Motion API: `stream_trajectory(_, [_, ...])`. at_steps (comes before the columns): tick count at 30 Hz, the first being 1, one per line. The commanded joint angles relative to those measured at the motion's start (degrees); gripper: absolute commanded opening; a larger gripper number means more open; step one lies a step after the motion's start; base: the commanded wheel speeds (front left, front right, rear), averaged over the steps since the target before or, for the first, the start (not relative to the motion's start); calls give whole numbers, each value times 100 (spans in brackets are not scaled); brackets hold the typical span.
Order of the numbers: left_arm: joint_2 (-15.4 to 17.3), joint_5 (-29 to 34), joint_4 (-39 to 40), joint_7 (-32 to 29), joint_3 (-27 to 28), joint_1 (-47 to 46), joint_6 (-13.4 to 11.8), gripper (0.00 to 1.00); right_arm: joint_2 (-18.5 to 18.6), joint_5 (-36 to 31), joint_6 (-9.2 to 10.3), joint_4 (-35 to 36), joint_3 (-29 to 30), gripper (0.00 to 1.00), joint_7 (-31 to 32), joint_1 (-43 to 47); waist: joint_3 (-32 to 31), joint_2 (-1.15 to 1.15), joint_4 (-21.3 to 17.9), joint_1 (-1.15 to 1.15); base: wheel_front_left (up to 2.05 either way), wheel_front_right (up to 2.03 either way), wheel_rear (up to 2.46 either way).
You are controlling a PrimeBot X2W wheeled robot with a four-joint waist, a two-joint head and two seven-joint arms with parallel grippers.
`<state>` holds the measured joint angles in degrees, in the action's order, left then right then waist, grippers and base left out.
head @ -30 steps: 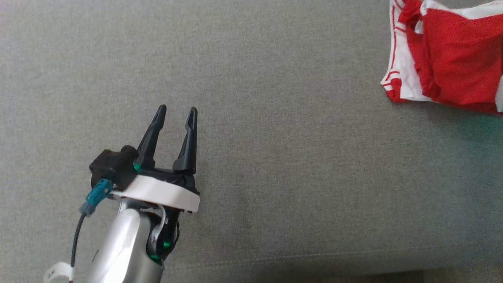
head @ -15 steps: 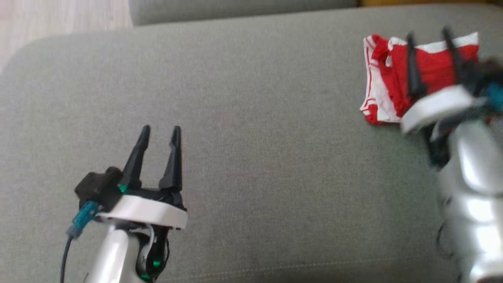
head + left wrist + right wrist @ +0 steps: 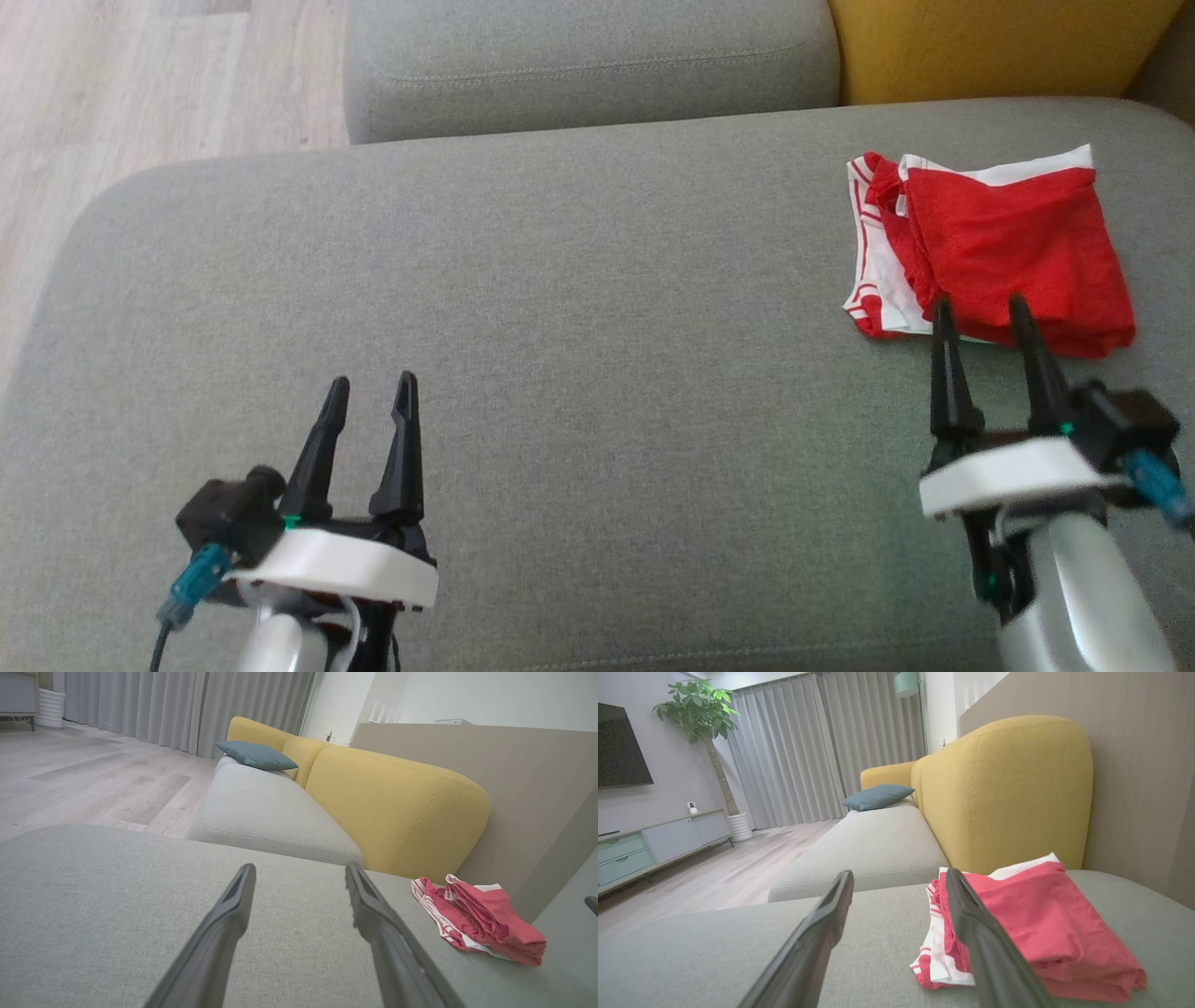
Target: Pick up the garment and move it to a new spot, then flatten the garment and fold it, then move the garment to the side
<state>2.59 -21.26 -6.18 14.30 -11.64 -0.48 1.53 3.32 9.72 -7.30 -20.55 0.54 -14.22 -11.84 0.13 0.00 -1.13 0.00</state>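
The garment (image 3: 1004, 247) is a folded red piece with white striped trim, lying at the far right of the grey sofa cushion (image 3: 597, 308). It also appears as a red bundle in the left wrist view (image 3: 476, 917) and close ahead in the right wrist view (image 3: 1036, 926). My right gripper (image 3: 980, 313) is open, its fingertips just short of the garment's near edge, holding nothing. At the lower left my left gripper (image 3: 371, 385) is open too, over bare cushion and far from the garment.
A second grey cushion (image 3: 588, 56) lies beyond the first, with a yellow backrest (image 3: 990, 47) at the top right. Wooden floor (image 3: 112, 112) shows past the cushion's left edge. A blue pillow (image 3: 877, 796) rests farther along the sofa.
The head camera has tilted up, so more of the sofa and floor shows. My right arm has pulled back from over the garment to just in front of it. Both grippers stay open.
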Motion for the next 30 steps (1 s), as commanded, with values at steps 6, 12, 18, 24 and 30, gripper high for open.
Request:
stream_trajectory(6, [29,159,158,70,204,-69,-13,100,-43,143,-19,632,-217,100,-76,454,-70,0,-18,0,0,0,0])
stream_trajectory(12, [29,312,279,70,225,-39,-48,100,-43,157,-19,731,-280,100,-77,606,-84,0,-37,0,0,0,0])
stream_trajectory(18, [29,463,399,70,268,-10,-157,100,-44,160,-19,736,-322,100,-77,602,-93,0,-57,0,0,0,0])
stream_trajectory(24, [29,507,431,70,305,49,-229,100,-44,194,-19,731,-328,100,-77,595,-81,0,-66,0,0,0,0])
stream_trajectory(30, [29,384,369,70,363,75,-200,100,-44,232,-19,709,-351,100,-77,582,-67,0,-77,0,0,0,0])
